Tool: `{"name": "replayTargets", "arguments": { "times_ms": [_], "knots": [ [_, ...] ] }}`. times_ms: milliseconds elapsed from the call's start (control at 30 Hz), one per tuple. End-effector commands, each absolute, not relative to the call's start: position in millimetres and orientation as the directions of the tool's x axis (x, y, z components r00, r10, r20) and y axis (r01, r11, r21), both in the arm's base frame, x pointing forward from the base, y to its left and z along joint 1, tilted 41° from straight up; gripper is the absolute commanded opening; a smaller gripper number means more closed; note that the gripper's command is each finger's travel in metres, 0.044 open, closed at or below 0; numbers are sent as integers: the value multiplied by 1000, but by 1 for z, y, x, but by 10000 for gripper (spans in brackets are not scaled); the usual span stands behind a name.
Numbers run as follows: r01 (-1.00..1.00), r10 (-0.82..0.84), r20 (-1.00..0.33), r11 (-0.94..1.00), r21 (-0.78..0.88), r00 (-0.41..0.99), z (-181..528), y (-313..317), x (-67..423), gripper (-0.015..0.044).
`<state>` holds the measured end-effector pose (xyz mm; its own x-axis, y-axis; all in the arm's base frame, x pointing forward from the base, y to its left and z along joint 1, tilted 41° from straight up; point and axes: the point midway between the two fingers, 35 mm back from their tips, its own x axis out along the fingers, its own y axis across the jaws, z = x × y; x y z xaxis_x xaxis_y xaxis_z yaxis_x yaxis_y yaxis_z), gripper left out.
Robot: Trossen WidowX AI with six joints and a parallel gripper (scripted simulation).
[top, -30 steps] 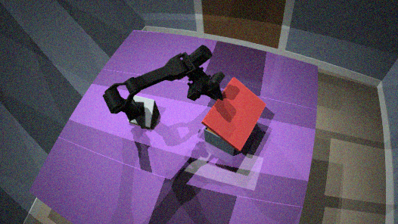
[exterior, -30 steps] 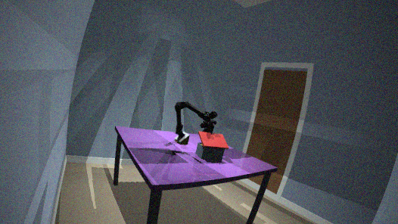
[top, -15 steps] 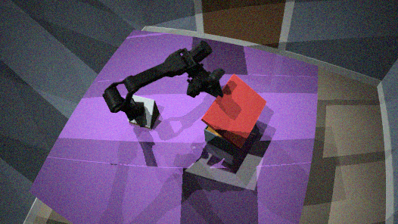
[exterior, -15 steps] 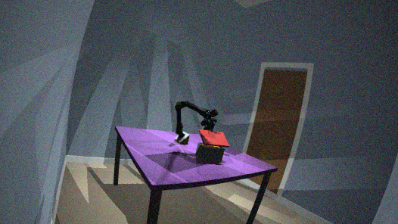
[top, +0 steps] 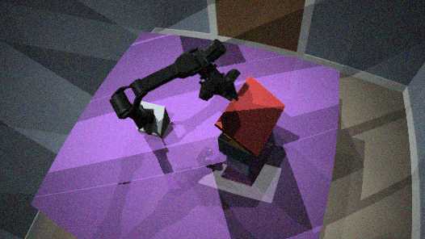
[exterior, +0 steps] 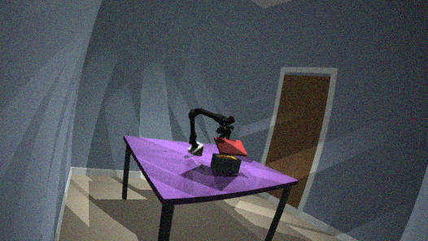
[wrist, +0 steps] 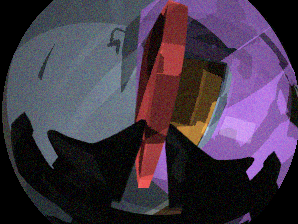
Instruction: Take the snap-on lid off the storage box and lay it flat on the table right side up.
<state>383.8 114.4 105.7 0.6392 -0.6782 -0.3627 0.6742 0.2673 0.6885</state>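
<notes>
The red lid [top: 252, 115] [exterior: 231, 146] [wrist: 162, 90] hangs above the dark storage box [top: 238, 155] [exterior: 224, 164], lifted clear of it and tilted. The box stands on the purple table [top: 121, 169] [exterior: 163, 163]; its yellow inside [wrist: 193, 99] [exterior: 226, 156] shows. My gripper [top: 230, 90] [exterior: 224, 136] [wrist: 156, 125] is shut on one edge of the lid, at the side of the lid nearest the arm base. In the wrist view the lid runs edge-on up from between the fingers.
The arm's base block [top: 155, 119] [exterior: 196, 149] stands on the table to the left of the box. A brown door [exterior: 299, 130] is in the wall behind. The table edges drop off to the floor.
</notes>
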Motion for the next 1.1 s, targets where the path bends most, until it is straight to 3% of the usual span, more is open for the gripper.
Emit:
{"name": "replayTargets", "arguments": {
  "times_ms": [0,1067],
  "knots": [
    [662,-675,-355,267,700,647,109,116,384,0],
    [664,-676,-354,270,697,646,145,69,355,0]
  ]
}}
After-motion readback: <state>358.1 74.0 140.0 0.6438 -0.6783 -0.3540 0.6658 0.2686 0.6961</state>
